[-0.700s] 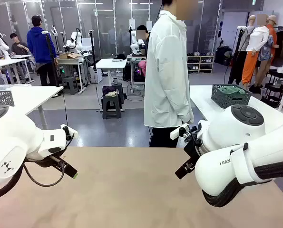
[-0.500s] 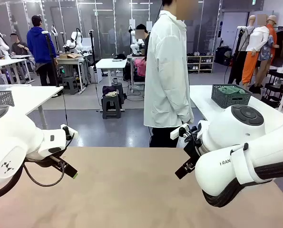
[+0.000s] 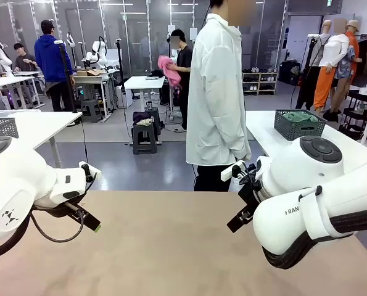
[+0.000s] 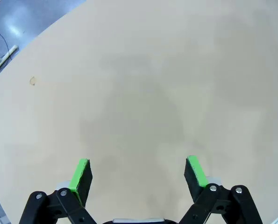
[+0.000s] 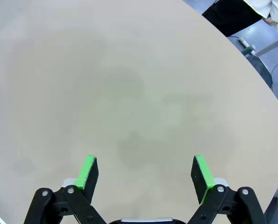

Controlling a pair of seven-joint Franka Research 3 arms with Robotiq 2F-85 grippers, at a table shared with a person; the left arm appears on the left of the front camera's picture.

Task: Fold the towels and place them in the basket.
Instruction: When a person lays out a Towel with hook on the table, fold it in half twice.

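Observation:
My left gripper [image 4: 139,172] hangs open over the bare tan tabletop [image 4: 143,84], nothing between its green pads; in the front view it [image 3: 89,221] sits low at the left. My right gripper [image 5: 143,175] is open too, over bare table, and pokes out at the right [image 3: 239,219]. The dark grey-green mesh basket [image 3: 299,125] stands on a separate white table at the far right, with a green towel [image 3: 300,116] bunched inside it. It is well away from both grippers.
A person in a white lab coat [image 3: 217,92] stands at the table's far edge, arms down. A paler grey mesh basket [image 3: 1,127] sits on another white table at the left. Stools, tables and other people fill the room behind.
Neither arm has moved. In the background a person has stood up and lifted a pink cloth.

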